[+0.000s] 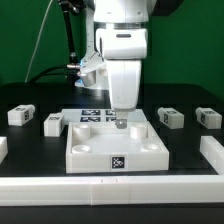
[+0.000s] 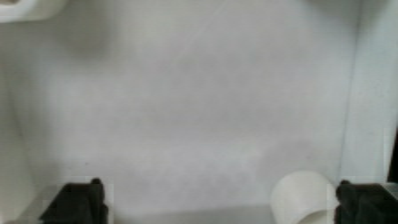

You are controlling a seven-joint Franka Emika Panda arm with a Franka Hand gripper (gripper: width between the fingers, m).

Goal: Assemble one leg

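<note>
Four small white legs with marker tags lie on the black table in the exterior view: two on the left (image 1: 22,115) (image 1: 53,122) and two on the right (image 1: 170,117) (image 1: 208,116). My gripper (image 1: 121,122) is lowered over the far middle of the large white square panel (image 1: 90,152), away from every leg. In the wrist view the gripper (image 2: 217,203) is open, its dark fingertips (image 2: 71,204) wide apart over the panel's flat white face (image 2: 196,90). A rounded white bump (image 2: 320,197) sits just inside one finger; I cannot tell what it is.
The marker board (image 1: 93,116) lies just behind the panel. White rails stand at the table's left edge (image 1: 4,148) and right edge (image 1: 212,151). A green wall backs the scene.
</note>
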